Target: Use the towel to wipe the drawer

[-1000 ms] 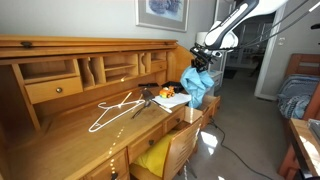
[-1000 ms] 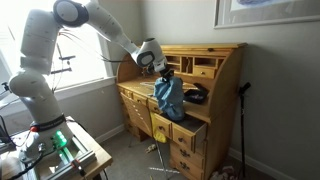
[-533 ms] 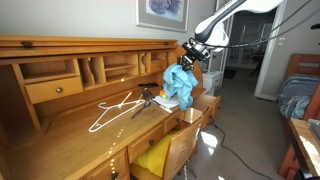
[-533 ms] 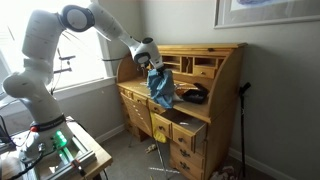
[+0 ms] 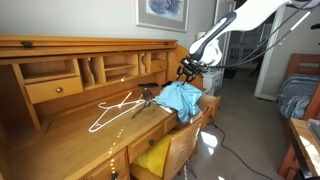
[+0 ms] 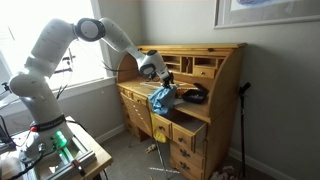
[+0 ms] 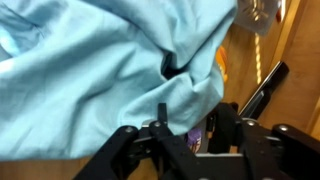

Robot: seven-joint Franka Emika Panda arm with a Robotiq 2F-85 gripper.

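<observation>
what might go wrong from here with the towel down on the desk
The towel, released by the end effector, rests on the desktop; a sweep might push the dark object beside it off the edge. The white wire hanger on the same desktop might snag. The wrist view is more than half cloth, so aiming for the open drawer may be hard.

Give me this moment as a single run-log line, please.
tool: opening on towel | towel: draped over desk edge | drawer: open beside towel
</observation>
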